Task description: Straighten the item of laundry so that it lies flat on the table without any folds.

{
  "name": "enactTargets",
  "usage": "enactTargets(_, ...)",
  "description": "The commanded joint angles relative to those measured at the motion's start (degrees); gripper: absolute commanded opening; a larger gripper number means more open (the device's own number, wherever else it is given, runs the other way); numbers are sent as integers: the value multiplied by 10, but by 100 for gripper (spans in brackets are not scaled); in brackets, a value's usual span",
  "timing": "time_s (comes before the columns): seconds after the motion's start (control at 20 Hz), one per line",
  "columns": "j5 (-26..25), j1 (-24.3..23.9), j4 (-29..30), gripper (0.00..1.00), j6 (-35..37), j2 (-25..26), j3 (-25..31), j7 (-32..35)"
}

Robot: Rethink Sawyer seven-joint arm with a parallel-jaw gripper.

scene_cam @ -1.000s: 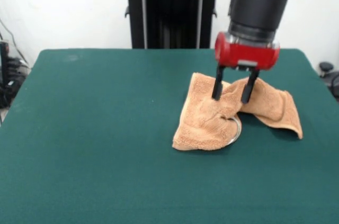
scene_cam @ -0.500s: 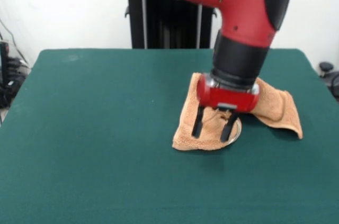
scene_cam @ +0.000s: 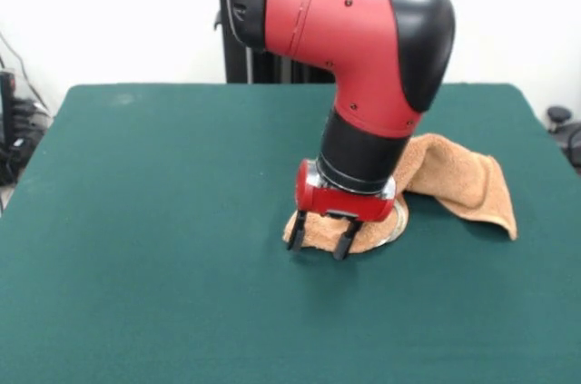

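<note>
In the front view, the red and black arm (scene_cam: 363,48) is reaching down from the twelve o'clock edge and bending toward the middle of the table (scene_cam: 136,221). Its gripper (scene_cam: 320,244) is sitting low at the towel's (scene_cam: 454,175) near edge, at about the five o'clock side of the table's centre. The two dark fingers (scene_cam: 345,241) are standing apart, spread and released, with nothing clamped between them; their tips are pointing down at the green top right along the cloth's front hem. Whether they are touching the felt cannot be told.

The towel is lying crumpled on the table, toward three o'clock from the centre. Its far part is bunching up in a raised fold that is running out toward three o'clock and dropping to a corner near the table's edge. The arm's wrist is covering the middle of the cloth. A pale curved band (scene_cam: 396,228) is showing at the towel's near rim, just beside the gripper at its three o'clock side.
</note>
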Motion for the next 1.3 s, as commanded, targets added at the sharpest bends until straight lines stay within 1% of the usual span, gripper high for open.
enactTargets(0.05,5,-4,-28,100,158,37,15,90)
enactTargets(0.35,2,-15,-17,100,169,35,42,75)
enactTargets(0.6,3,-23,5,100,136,28,65,68)
enactTargets(0.7,6,-27,17,100,118,21,75,66)
enactTargets(1.05,12,-28,51,100,110,-18,96,66)
enactTargets(1.3,11,-29,66,100,108,-31,105,65)
